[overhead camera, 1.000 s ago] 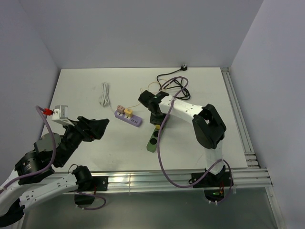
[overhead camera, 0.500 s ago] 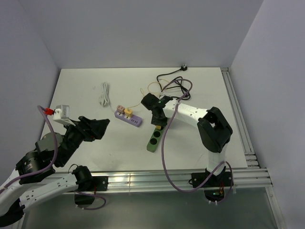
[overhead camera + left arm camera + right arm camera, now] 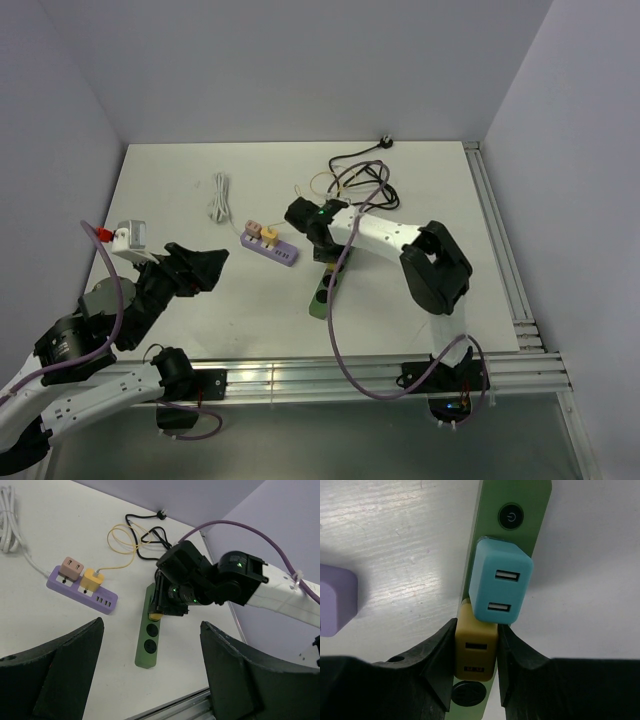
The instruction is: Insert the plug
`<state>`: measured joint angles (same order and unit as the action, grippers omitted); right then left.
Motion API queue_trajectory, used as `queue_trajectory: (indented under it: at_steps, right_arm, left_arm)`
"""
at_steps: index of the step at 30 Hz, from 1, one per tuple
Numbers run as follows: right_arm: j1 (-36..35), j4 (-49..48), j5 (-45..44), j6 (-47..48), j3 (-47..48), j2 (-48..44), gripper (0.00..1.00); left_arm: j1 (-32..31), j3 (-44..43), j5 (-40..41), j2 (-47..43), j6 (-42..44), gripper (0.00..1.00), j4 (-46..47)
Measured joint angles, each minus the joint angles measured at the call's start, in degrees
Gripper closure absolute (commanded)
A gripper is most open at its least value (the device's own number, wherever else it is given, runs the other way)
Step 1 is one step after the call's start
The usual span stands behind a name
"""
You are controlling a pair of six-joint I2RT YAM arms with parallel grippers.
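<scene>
A green power strip lies mid-table; it also shows in the right wrist view and the left wrist view. A teal USB adapter sits in the strip below its power button. My right gripper is shut on a yellow plug adapter, held against the strip just beside the teal adapter; its prongs are hidden. An empty black socket follows it. In the top view the right gripper is over the strip's far end. My left gripper is open and empty, left of the strip.
A purple power strip with a pink and a yellow adapter lies left of the green one. A coiled white cable lies at the back left, and black and yellow cables at the back. A metal rail runs along the right edge.
My right gripper has stayed over the green strip's far end with the yellow plug. The left arm has not moved.
</scene>
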<state>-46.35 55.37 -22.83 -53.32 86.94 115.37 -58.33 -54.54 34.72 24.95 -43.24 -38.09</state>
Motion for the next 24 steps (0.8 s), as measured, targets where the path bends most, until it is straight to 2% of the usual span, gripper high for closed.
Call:
queue_trajectory:
  at_steps: [6,16,19,24]
  right_arm:
    - [0.5,-12.5,0.7,-1.3,-12.1,-7.5,1.0]
    - [-1.8,-5.9,-5.1,-2.2,-5.2,-1.5,1.0]
    - [-2.3,-7.8,-6.7,-2.7,-7.4,-2.4,1.0]
    - [-2.3,-16.3,-6.5,-2.8,-15.0,-7.4,1.0]
  left_arm:
    - [0.0,0.0,0.1,0.0,-0.1,0.17,-0.3]
    - [0.0,0.0,0.1,0.0,-1.0,0.18,-0.7]
    - [0.0,0.0,0.1,0.0,-1.0,0.19,-0.7]
    - [0.0,0.2,0.0,0.1,-1.0,0.18,-0.7]
